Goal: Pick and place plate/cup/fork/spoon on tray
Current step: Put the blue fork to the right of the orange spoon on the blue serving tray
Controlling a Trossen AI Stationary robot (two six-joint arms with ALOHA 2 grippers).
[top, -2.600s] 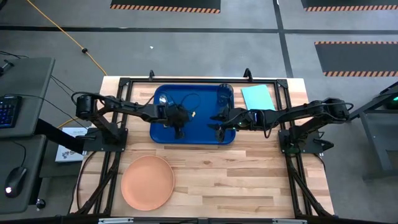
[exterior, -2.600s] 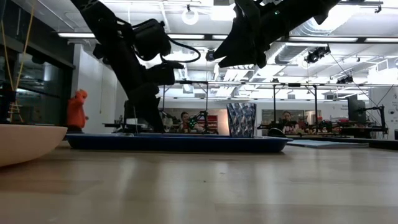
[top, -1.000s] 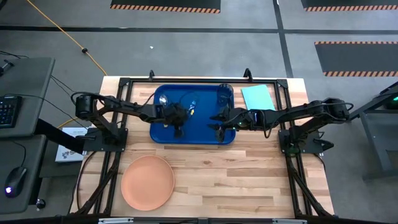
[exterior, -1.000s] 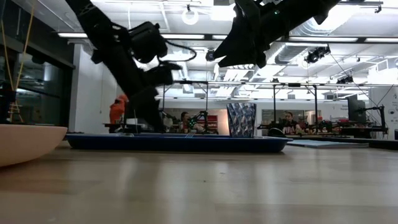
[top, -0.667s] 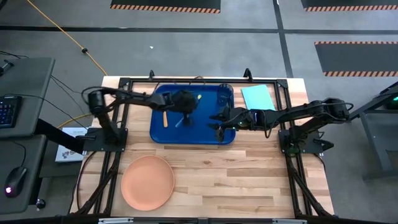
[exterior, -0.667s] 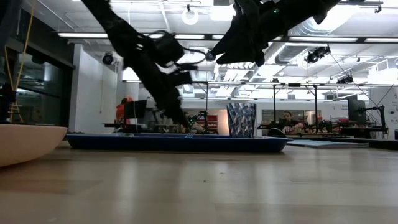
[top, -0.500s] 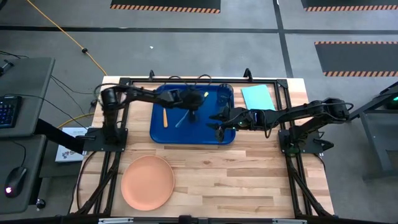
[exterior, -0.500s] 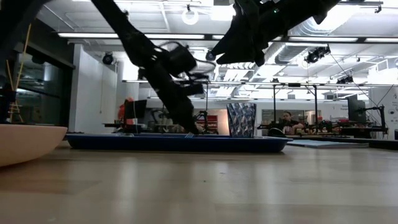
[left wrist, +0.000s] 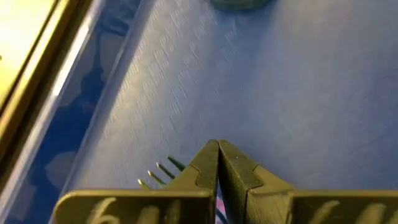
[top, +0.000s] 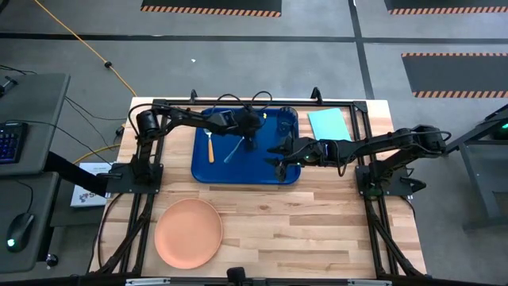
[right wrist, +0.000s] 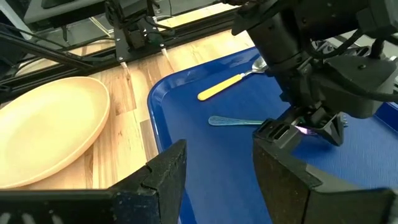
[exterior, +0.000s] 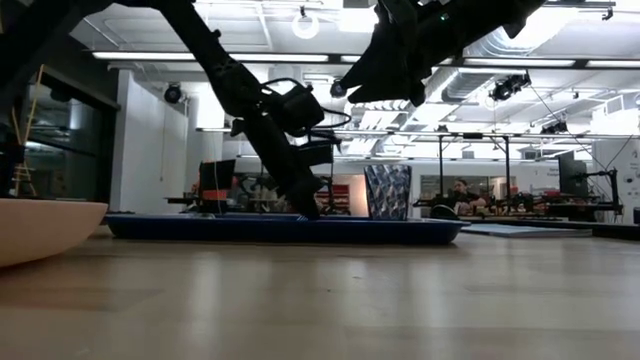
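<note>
Since the left arm swung across, the fork [top: 232, 150] and spoon [top: 210, 147] show lying on the tray [top: 246, 171]. The left end effector [left wrist: 217, 149] is pinched closed beside the fork's tines. The right end effector [top: 275, 155] waits open at 3 o'clock. The plate [top: 188, 232] stays at 7 o'clock.

A large open robotics lab or workshop: a butcher-block surface [top: 317, 214] stands on grey concrete floor with hazard-striped mats [top: 210, 7], a keyboard [top: 7, 141] and mouse [top: 17, 233] sit on a desk alongside, and beyond are exposed ceiling ducts [exterior: 500, 45], strip lights and further workbenches.
</note>
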